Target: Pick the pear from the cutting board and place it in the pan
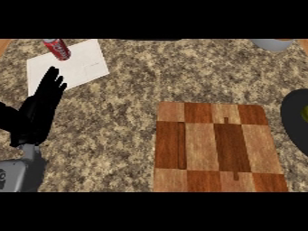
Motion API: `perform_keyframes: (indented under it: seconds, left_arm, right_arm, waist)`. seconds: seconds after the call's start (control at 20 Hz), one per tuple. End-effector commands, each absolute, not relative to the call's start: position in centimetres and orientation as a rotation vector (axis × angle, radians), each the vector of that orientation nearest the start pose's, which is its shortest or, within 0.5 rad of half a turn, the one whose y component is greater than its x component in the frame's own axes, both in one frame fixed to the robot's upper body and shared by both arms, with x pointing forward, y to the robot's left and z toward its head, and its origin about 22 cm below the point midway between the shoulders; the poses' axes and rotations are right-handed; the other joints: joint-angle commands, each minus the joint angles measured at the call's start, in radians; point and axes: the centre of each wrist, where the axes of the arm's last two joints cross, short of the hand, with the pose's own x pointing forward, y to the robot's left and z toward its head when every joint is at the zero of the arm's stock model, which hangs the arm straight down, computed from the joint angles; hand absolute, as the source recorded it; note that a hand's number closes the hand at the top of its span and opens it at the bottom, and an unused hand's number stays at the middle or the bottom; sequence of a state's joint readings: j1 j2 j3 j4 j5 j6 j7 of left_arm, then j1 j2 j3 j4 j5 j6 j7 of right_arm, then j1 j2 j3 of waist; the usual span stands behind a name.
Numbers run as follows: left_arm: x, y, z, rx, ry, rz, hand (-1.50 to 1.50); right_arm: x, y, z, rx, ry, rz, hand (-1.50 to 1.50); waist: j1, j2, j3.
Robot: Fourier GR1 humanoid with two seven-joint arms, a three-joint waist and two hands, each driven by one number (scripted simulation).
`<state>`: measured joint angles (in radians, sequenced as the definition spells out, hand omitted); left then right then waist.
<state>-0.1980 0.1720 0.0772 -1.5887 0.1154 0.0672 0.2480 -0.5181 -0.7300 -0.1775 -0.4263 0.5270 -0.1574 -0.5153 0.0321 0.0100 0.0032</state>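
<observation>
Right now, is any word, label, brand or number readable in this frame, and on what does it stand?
No text here can be read.
Red can: pale marks on its side, too blurred to read.
White sheet: faint lines only, nothing legible.
Grey forearm: a small dark mark, too small to read.

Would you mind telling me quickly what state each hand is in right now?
Left hand: open, fingers straight, holding nothing, resting at the view's left.
Right hand: not in view.
</observation>
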Motion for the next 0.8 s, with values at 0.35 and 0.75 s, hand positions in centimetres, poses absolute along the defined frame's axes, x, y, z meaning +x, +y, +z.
perform_keyframes:
  seconds: [0.35, 0.75]
  left_arm:
    - [28.0, 26.9, 6.2, 0.079, -1.519, 0.038, 0.0]
    - [28.2, 27.6, 6.8, 0.103, -1.529, 0.045, 0.0]
  right_arm:
    - [27.6, -53.9, 5.1, -0.787, -1.586, 0.338, -1.5]
    - [18.8, -60.7, 7.8, -0.558, -1.663, 0.097, -1.5]
  waist:
    - [-0.016, -0.002, 0.001]
    - [-0.034, -0.001, 0.004]
